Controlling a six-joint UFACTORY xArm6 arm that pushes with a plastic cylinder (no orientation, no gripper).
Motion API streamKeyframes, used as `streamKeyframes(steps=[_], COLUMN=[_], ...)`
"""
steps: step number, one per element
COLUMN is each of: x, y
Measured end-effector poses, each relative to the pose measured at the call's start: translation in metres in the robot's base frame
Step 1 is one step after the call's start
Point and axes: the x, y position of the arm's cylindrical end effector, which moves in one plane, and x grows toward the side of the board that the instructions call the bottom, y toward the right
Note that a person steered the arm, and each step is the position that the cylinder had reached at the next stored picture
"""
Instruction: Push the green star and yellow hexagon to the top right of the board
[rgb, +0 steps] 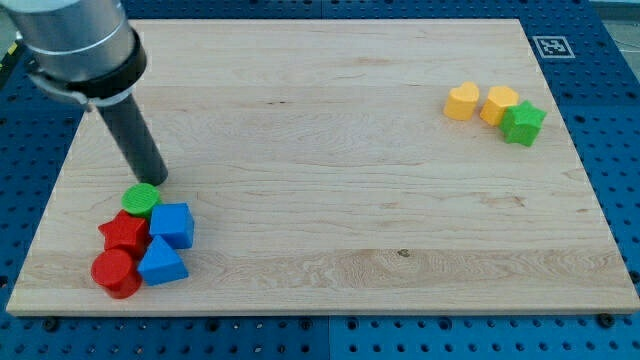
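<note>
Pincer there is none: my tip (157, 181) holds nothing, just above the green round block (141, 198) near the surface's (330, 140) bottom left corner. Below cluster the red star (124, 231), red block (115, 272) and two blue blocks (172, 224) (161, 263). Near the top right corner, the green star (522, 123) touches the yellow hexagon (498, 104), beside a yellow heart (461, 101); a square printed marker (551, 46) fills that corner, unreadable.

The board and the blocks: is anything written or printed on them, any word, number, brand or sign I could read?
No readable words, numbers or brand names anywhere in the camera view.
One sign only: a black-and-white square marker at the wooden board's top right corner; it is a coded pattern, not text, too small to decode.
The blocks, for instance the green star and the yellow hexagon, carry no print, and neither does my tip.
</note>
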Motion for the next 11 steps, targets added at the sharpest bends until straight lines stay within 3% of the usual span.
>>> streamKeyframes(steps=[1, 4, 5, 6, 9, 10, 11], x=[-0.023, 0.006, -0.007, -0.025, -0.077, -0.047, -0.021], y=[0.045, 0.323, 0.420, 0.480, 0.479, 0.510, 0.498])
